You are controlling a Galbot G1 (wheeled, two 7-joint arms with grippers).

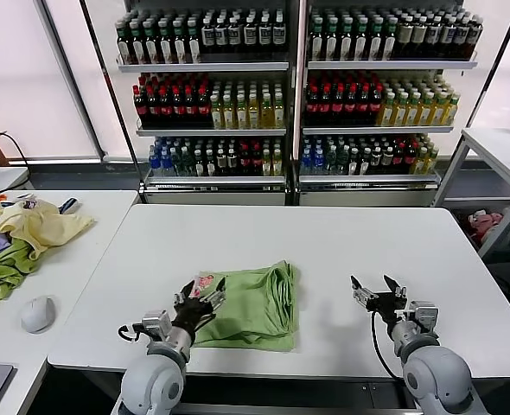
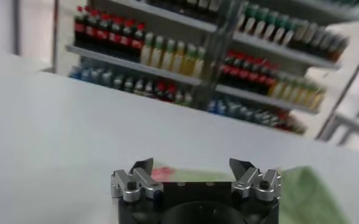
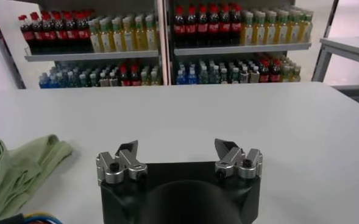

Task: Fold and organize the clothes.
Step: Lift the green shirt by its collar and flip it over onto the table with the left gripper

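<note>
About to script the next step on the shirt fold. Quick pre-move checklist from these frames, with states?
1. Left claw open, holding nothing: ok, jaws apart over the shirt's near left corner.
2. Right claw open and off the cloth: ok, over bare table to the right of the shirt.
3. Green polo shirt folded into a compact stack: ok, edges roughly square, pink-red print showing at the left corner.
4. Shirt fully on the table: ok, near edge lies inside the table's front edge.
5. Left claw clear of the fabric: ok, it is raised well above the shirt.
6. Other clothes kept separate: ok, piled on the side table.
</note>
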